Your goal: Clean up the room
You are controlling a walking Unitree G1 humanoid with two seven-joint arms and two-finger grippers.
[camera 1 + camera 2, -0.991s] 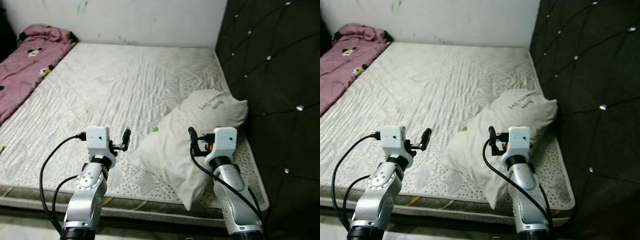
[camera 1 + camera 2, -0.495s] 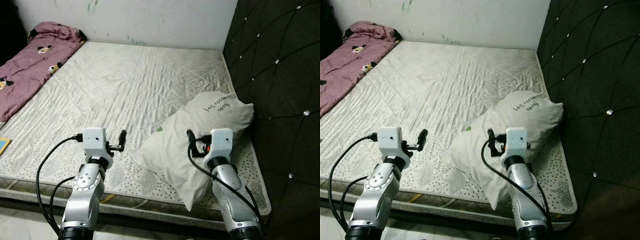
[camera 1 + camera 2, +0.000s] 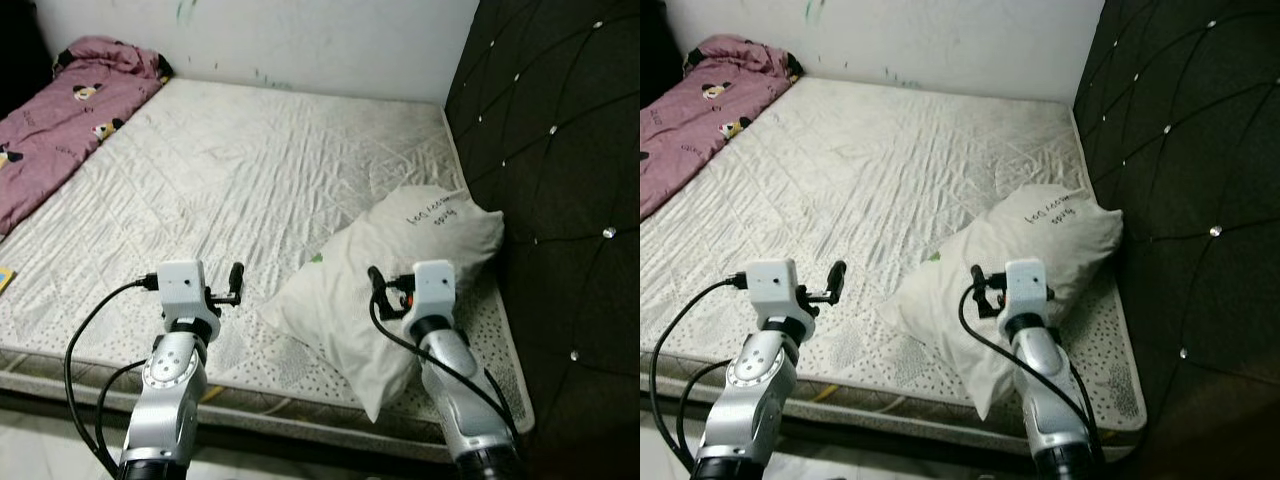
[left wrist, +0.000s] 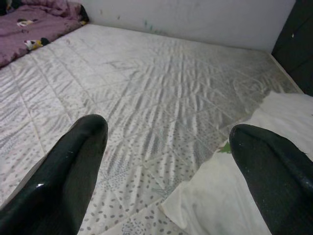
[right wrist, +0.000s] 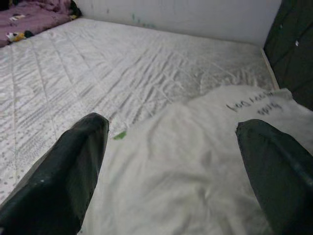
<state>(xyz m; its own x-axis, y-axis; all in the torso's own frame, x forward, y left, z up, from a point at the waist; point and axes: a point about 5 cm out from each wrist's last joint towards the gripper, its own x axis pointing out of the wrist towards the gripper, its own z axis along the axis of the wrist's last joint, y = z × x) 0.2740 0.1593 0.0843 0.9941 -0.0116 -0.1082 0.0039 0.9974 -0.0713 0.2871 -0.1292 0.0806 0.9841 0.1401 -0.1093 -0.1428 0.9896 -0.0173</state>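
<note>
Pillow: a white pillow [image 3: 395, 275] is seen lying skewed on the bare mattress [image 3: 230, 190], near the corner by the dark tufted headboard [image 3: 560, 170], one corner hanging past the near edge.

Long axis: it's run diagonally, from the near edge up toward the headboard, handwriting at the far end.

Right gripper: the right gripper [image 5: 171, 161] is held right over the pillow's near half, fingers spread wide, nothing gripped yet.

Left gripper: the left gripper [image 4: 166, 147] is also spread wide and empty, parked over bare mattress with the pillow's edge just to its right.

Nearer arm: pretty clearly the right one, so the grab would probably be made there, straight ahead and down.

Other stuff: a pink blanket [image 3: 60, 110] is bunched at the far left.
</note>
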